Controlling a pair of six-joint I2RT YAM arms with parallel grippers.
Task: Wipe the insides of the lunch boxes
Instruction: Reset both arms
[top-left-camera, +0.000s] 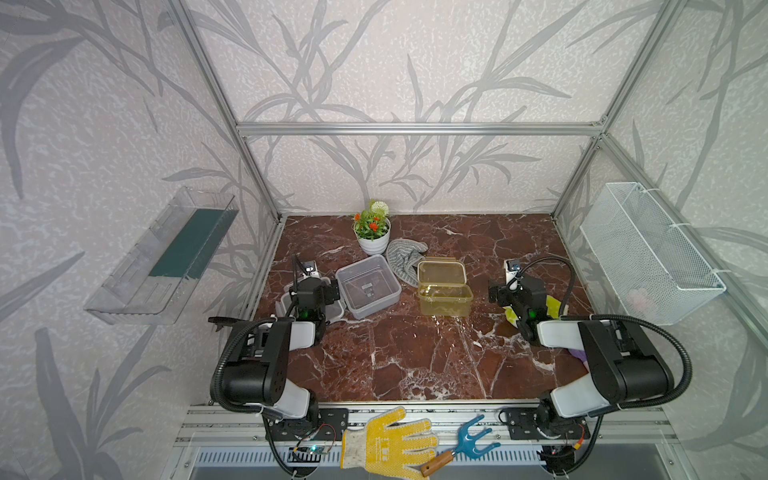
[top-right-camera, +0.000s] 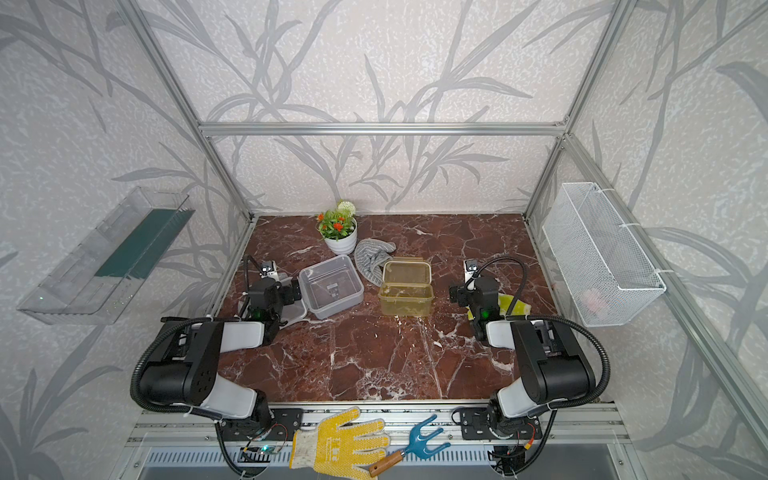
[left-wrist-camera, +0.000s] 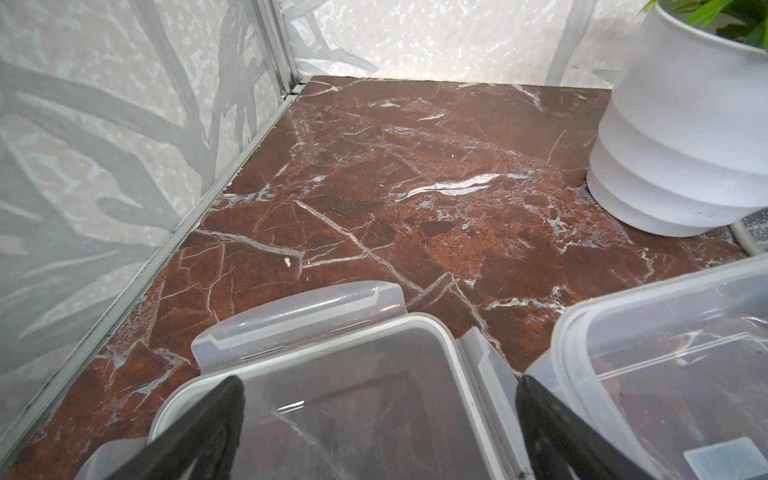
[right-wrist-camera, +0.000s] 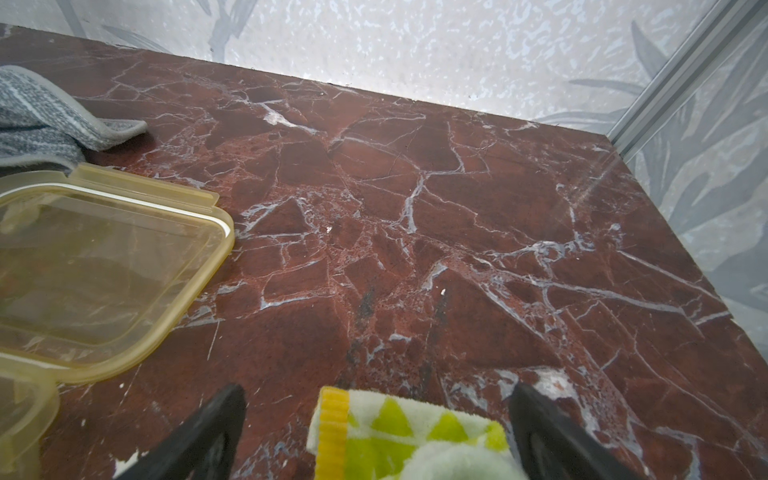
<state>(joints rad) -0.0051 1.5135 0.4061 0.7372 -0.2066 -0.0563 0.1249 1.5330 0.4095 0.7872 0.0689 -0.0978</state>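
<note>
The clear greyish lunch box (top-left-camera: 368, 286) (top-right-camera: 330, 286) stands open left of centre. Its lid (left-wrist-camera: 353, 395) lies flat beside it, under my left gripper (left-wrist-camera: 378, 386) (top-left-camera: 320, 291), which hangs open above the lid with nothing between its fingers. The amber lunch box (top-left-camera: 444, 297) (top-right-camera: 406, 297) stands open at centre, its lid (right-wrist-camera: 95, 270) lying flat behind it. My right gripper (right-wrist-camera: 374, 395) (top-left-camera: 517, 295) is open to the right of it. A green, yellow and white cloth (right-wrist-camera: 411, 432) (top-left-camera: 552, 305) lies on the table between and below its fingers.
A grey striped cloth (top-left-camera: 405, 257) lies behind the boxes beside a white flower pot (top-left-camera: 372, 239). A clear tray (top-left-camera: 162, 257) hangs on the left wall and a white wire basket (top-left-camera: 648, 253) on the right. A yellow glove (top-left-camera: 386, 444) and a blue fork tool (top-left-camera: 469, 444) lie on the front rail.
</note>
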